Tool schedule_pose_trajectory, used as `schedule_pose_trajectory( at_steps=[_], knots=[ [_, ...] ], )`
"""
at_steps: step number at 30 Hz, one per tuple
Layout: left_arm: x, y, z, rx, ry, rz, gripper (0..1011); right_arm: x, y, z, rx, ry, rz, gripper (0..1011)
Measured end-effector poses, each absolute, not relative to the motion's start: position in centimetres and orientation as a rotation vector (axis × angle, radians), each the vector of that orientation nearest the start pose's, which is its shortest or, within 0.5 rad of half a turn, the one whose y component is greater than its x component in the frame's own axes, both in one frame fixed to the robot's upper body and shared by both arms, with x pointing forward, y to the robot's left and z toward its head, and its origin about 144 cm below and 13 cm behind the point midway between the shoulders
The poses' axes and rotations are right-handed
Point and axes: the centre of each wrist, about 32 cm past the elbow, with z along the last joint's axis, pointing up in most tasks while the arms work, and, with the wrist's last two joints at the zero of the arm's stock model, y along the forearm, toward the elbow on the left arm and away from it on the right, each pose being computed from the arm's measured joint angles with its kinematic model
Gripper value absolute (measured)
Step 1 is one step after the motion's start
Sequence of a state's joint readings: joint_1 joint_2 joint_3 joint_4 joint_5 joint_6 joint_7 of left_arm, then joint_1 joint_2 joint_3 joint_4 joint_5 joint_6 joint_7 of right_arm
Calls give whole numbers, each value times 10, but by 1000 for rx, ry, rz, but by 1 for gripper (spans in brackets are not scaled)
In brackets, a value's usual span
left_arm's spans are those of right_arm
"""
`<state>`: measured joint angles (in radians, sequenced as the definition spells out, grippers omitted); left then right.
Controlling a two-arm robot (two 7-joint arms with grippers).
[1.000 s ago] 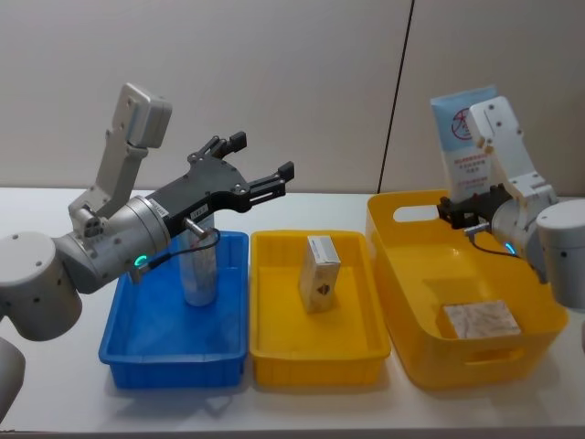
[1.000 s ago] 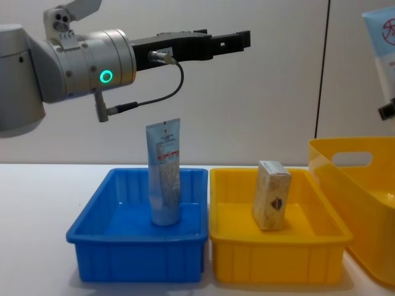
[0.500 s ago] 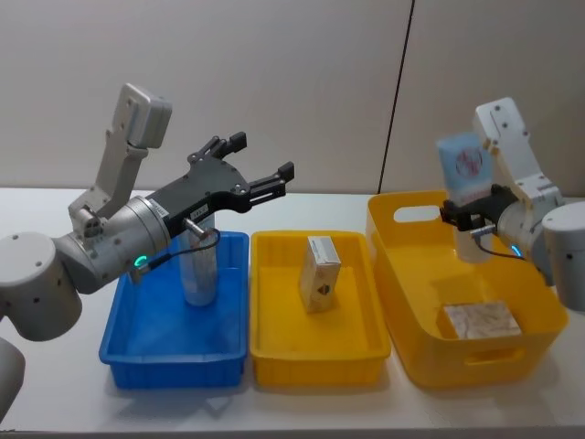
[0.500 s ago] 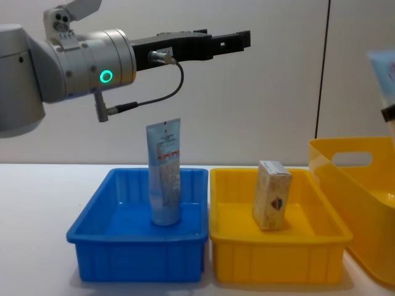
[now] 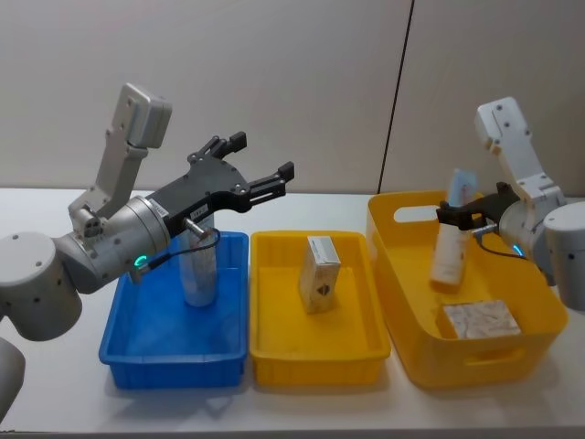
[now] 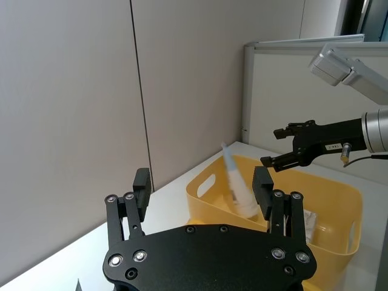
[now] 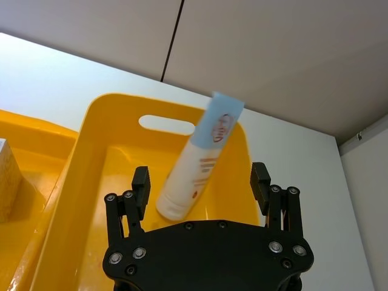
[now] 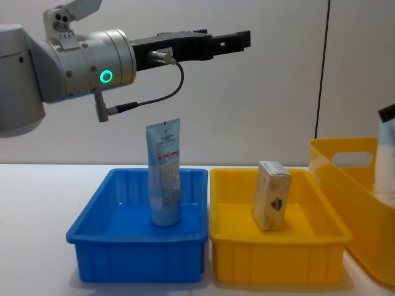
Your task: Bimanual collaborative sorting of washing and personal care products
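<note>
Now, going from left to right: the left hand [image 5: 245,166] hangs above the blue tray [image 5: 146,352], its fingers spread wide and holding nothing. Below it, a tube [image 8: 165,172] stands upright inside that tray. In the middle yellow tray [image 5: 315,352] a small carton [image 5: 320,273] stands on its end. At the right, the right hand [image 5: 462,217] is over the big yellow basket [image 5: 402,274], fingers apart, and a second tube [image 7: 199,167] is tilted inside the basket, not gripped by the fingers. A flat packet [image 5: 481,320] lies on the basket floor near it.

The step in hand seems to be sorting this second tube. To do it well, I think the right hand should wait until the tube rests, then close on its middle, squarely, so that it does not slip.
</note>
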<state>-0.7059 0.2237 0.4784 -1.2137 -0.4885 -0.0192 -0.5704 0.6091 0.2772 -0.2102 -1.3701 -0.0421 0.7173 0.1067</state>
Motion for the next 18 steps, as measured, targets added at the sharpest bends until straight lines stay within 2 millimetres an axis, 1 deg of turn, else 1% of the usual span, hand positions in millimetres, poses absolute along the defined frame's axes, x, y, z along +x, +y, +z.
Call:
schedule_pose_trajectory(
  at_steps=[18],
  knots=[
    [617, 181, 1289, -155, -173, 638, 1001, 598, -265, 1313, -558, -9, -1493, 1004]
  ],
)
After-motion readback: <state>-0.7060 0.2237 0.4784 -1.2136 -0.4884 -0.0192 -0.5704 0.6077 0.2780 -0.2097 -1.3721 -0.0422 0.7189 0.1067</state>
